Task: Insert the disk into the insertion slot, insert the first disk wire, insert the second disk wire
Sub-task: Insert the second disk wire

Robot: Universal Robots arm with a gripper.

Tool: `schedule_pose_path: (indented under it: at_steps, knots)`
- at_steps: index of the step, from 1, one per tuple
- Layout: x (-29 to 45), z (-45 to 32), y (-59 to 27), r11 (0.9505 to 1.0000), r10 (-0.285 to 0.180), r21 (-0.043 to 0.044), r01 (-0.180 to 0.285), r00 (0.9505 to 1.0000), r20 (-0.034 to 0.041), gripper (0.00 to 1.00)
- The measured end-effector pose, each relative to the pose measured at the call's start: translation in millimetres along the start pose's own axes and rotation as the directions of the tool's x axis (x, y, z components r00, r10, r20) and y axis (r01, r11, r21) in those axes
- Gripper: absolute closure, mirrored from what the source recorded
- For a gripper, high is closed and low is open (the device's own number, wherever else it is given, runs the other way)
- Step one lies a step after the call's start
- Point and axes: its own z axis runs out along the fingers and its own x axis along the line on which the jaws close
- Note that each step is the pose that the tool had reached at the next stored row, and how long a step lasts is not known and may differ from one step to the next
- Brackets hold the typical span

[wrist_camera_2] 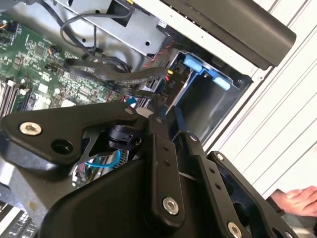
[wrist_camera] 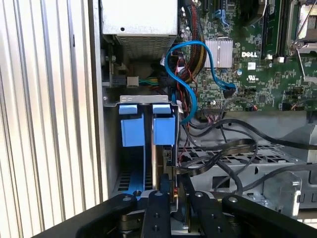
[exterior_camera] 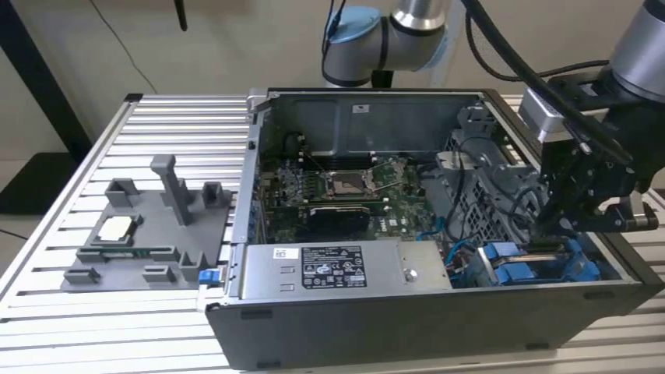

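The disk, in its bright blue carrier, sits edge-up in the insertion slot at the front corner of the open black case, at the exterior view's right. Its blue end tabs also appear in the second wrist view. My gripper hangs just above the disk's inner end. Its fingers stand close together, pinched on the end of a black disk wire that runs off over the metal cage. The same wire leads up to my gripper.
A blue data cable loops beside the bay. The motherboard and labelled power supply fill the case. A grey fixture plate lies on the slatted table at the exterior view's left. A person's hand rests outside the case.
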Motion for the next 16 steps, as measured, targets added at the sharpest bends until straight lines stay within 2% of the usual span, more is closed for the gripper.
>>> schedule_pose_path:
  at_steps: [7,16]
  knots:
    - [-1.4,-18.1,-1.7,1.0000,0.000,-0.0034,0.000,1.0000,-0.0003,0.76]
    - [-1.5,-19.8,-1.8,1.0000,0.000,-0.0035,0.000,1.0000,-0.0001,0.76]
